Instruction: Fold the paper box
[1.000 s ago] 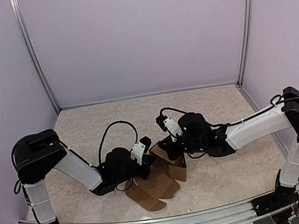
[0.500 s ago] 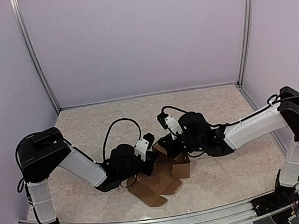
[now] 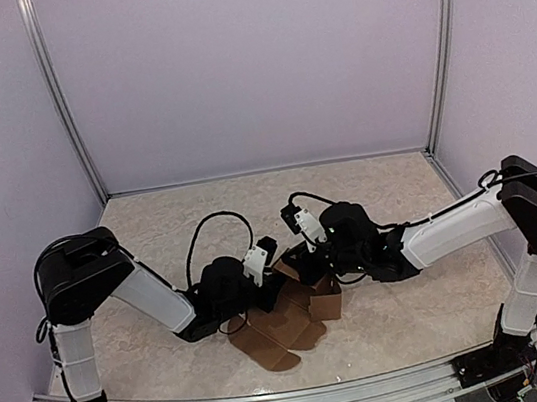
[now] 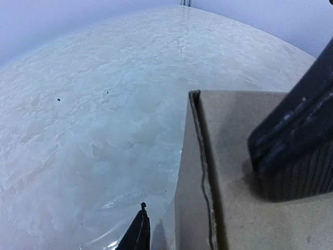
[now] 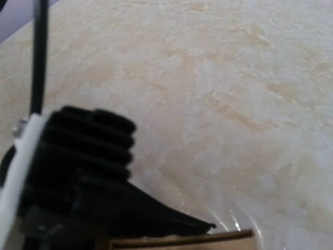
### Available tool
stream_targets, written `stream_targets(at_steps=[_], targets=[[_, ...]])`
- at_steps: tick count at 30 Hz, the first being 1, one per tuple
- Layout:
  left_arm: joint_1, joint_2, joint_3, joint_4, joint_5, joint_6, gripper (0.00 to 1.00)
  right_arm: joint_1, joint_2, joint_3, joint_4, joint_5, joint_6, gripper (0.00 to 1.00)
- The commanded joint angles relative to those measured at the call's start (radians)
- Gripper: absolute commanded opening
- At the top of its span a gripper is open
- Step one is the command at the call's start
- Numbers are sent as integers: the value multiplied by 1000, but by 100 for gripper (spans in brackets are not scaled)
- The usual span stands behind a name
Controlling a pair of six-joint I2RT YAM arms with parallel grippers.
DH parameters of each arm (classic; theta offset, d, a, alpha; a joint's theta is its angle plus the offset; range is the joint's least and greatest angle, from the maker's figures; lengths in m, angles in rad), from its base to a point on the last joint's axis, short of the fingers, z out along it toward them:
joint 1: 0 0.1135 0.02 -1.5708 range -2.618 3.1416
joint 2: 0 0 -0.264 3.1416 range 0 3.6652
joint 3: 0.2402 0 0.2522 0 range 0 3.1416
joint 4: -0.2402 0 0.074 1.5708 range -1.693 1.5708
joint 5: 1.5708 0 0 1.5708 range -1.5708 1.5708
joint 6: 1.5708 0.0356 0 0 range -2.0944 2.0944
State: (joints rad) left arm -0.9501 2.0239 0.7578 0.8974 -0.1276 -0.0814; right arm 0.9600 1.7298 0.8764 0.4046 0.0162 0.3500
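The paper box (image 3: 288,319) sits half-formed on the marbled table (image 3: 377,185), near the front, right between the two arms. The left gripper (image 3: 267,270) straddles an upright wall with fingers spread: one ribbed pad (image 4: 294,156) lies flat on the cardboard, the other tip stands clear of it. The right gripper (image 3: 298,259) is at the box's far side, fingers pressed together. Whether it pinches cardboard, I cannot tell.
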Motion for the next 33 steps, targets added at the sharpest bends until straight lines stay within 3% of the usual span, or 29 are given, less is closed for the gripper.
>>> stream_targets(at_steps=[1, 4, 9, 22, 33], targets=[[11, 34, 34, 3, 12, 4, 26, 5, 36, -6, -103, -13, 5, 0], [11, 46, 55, -6, 19, 8, 25, 5, 37, -1, -111, -13, 7, 0], [13, 55, 71, -15, 27, 12, 0, 6, 42, 2, -123, -13, 11, 0], [10, 29, 51, -44, -81, -17, 0, 5, -25, 32, -162, 10, 22, 0], [10, -2, 22, -73, -178, -64, 0, 5, -287, -40, -292, 106, -34, 38]])
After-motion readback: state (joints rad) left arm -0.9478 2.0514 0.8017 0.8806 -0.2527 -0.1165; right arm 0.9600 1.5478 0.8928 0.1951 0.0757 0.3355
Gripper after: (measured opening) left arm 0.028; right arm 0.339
